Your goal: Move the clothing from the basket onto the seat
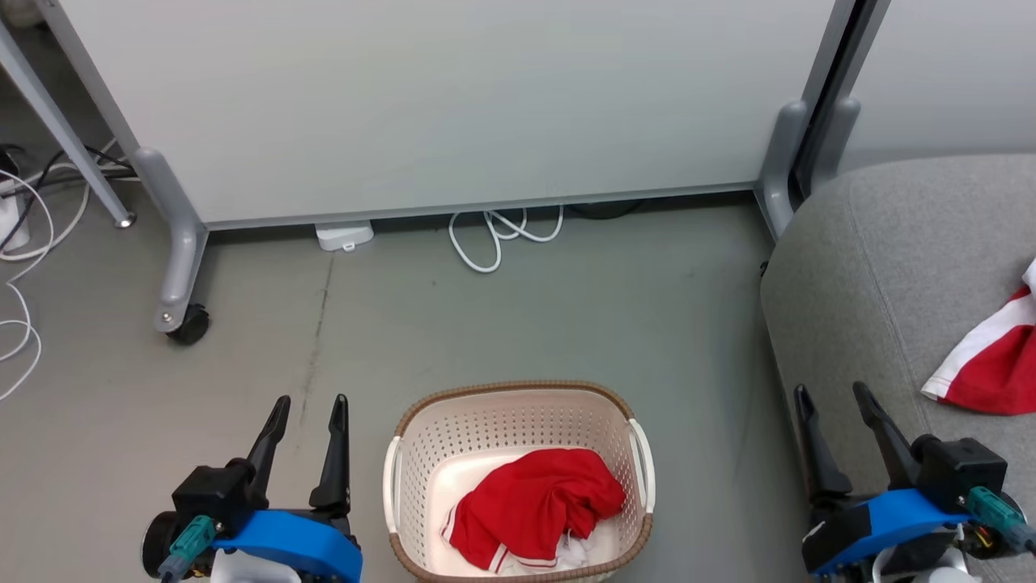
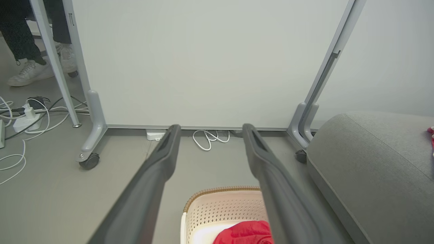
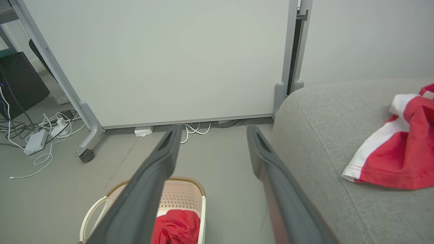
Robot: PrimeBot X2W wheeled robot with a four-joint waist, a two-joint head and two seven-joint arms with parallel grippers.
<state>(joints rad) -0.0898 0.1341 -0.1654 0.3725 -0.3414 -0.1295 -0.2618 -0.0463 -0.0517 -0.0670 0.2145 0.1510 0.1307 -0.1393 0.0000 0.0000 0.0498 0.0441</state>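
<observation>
A crumpled red garment (image 1: 534,506) with white trim lies inside the cream perforated basket (image 1: 518,405), which stands on the floor at the bottom centre. A second red and white garment (image 1: 991,360) rests on the grey seat (image 1: 858,267) at the right. My left gripper (image 1: 310,401) is open and empty, left of the basket. My right gripper (image 1: 834,390) is open and empty, over the seat's front edge, left of the garment there. In the left wrist view the basket (image 2: 220,208) and red garment (image 2: 245,234) sit low between the fingers. In the right wrist view the seat's garment (image 3: 396,152) lies at the right.
A white partition panel (image 1: 453,105) on grey wheeled feet (image 1: 182,320) stands behind the basket. White cables (image 1: 498,235) and a small white box (image 1: 346,235) lie under it, more cables (image 1: 16,267) at the far left. A person's shoes (image 2: 30,71) show beyond the panel.
</observation>
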